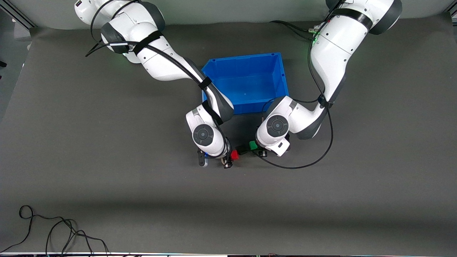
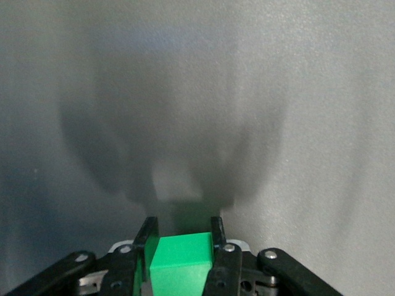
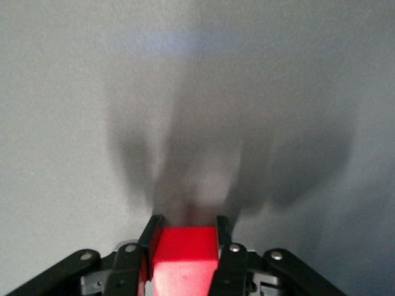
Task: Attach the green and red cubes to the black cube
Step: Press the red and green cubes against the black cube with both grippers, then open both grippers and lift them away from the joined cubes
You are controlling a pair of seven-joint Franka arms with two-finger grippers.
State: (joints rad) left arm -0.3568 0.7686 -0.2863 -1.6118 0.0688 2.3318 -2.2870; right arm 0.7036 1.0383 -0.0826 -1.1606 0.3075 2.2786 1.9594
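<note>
Both arms reach in over the middle of the table (image 1: 71, 171), on the side of the blue bin (image 1: 246, 82) nearer the front camera. Left gripper (image 2: 183, 240) is clamped on the green cube (image 2: 180, 266): in the left wrist view the cube sits square between the two black fingers (image 2: 147, 237), both pads touching its sides. In the front view the green cube (image 1: 253, 145) shows just beside the left wrist housing, toward the right arm's end of it. Right gripper (image 3: 186, 229) is clamped on the red cube (image 3: 184, 256) the same way, fingers (image 3: 152, 231) tight on both sides. In the front view the red cube (image 1: 234, 155) sits just beside the right wrist, toward the left arm's end of it. Black cube (image 1: 243, 149) is a small dark block in the gap between red and green, close to both; cannot tell whether it touches either one, and it barely stands out from the dark mat. The three cubes run in a short slanted row, red lowest in the front view, green highest. Both wrist views show only grey mat and gripper shadows under the held cubes; black cube does not appear in either. Blue bin interior looks bare blue. A loose black cable (image 1: 53, 228) lies at the table edge nearest the front camera, toward the right arm's end.
</note>
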